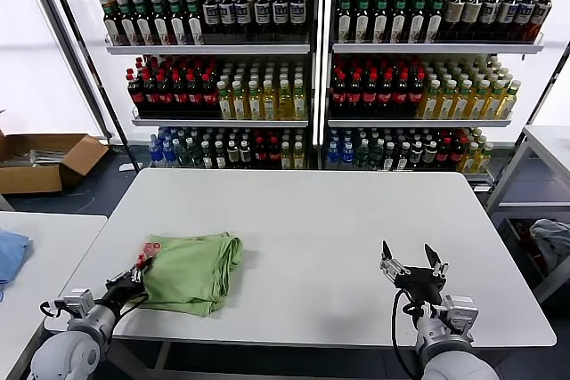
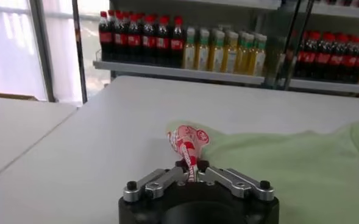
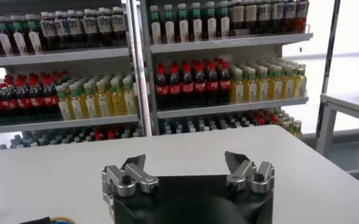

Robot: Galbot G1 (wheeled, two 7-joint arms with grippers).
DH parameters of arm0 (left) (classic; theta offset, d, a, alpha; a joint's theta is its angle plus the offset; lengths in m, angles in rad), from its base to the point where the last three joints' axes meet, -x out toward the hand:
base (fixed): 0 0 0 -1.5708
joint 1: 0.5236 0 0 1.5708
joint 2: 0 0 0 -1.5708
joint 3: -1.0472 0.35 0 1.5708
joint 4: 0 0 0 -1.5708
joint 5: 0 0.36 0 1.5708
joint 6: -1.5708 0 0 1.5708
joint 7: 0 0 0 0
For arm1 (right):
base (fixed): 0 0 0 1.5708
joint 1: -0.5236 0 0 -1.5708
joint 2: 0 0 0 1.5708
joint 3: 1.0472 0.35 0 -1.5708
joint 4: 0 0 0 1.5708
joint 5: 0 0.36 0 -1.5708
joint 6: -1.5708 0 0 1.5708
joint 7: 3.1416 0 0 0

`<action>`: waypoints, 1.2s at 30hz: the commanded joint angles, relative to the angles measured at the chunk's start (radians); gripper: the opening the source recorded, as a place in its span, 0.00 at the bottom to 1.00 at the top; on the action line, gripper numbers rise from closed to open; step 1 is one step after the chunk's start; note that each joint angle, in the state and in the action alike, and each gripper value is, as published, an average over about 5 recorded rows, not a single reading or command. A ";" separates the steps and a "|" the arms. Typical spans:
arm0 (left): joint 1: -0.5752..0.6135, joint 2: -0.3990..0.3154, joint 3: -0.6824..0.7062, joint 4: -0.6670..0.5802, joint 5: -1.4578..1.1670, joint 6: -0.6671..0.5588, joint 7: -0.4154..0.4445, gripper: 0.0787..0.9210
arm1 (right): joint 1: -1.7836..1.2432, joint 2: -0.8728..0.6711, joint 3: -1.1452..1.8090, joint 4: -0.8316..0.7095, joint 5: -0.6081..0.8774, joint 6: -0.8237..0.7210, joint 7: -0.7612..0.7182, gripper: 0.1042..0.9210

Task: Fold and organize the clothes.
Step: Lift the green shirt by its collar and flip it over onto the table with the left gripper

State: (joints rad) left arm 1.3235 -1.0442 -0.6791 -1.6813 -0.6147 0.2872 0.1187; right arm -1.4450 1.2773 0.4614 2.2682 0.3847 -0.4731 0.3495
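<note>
- The left end effector [image 1: 140, 266] sits low over the near left part of the white worktop [image 1: 312, 220], its fingers pinched together on the corner of the folded green polo shirt [image 1: 191, 269].
- In the left wrist view the pinched bit is the shirt's red-and-white printed patch [image 2: 188, 141], which rises from between the closed fingertips; the rest of the green fabric spreads out ahead of that end effector and off to one side.
- The shirt lies in a loose folded bundle, its bulk just beyond the left end effector, toward the middle of the worktop.
- The right end effector [image 1: 412, 263] is well apart from the shirt, above the near right part of the worktop, fingers spread wide and holding nothing.
- Shelves of bottles [image 1: 267, 86] stand beyond the worktop, ahead of both end effectors.
</note>
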 commanded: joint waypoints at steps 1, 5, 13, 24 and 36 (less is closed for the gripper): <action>0.017 0.071 -0.209 -0.040 -0.096 -0.029 -0.017 0.05 | 0.013 -0.003 -0.019 -0.007 0.003 0.001 -0.001 0.88; 0.004 0.147 -0.292 -0.011 -0.136 -0.004 -0.031 0.05 | 0.025 -0.007 -0.027 -0.020 0.012 0.004 -0.001 0.88; 0.009 0.161 -0.256 -0.080 -0.122 0.017 -0.047 0.05 | 0.030 -0.004 -0.025 -0.037 0.027 0.013 -0.002 0.88; -0.052 -0.014 0.267 -0.431 -0.071 0.101 -0.218 0.05 | -0.055 0.028 0.053 -0.008 0.004 0.023 -0.002 0.88; -0.220 -0.439 0.795 -0.179 0.137 0.163 -0.310 0.05 | -0.151 0.115 0.096 0.017 -0.081 0.024 -0.003 0.88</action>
State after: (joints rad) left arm 1.2288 -1.1536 -0.3638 -1.9789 -0.6306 0.4030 -0.0987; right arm -1.5371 1.3441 0.5294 2.2732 0.3496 -0.4500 0.3465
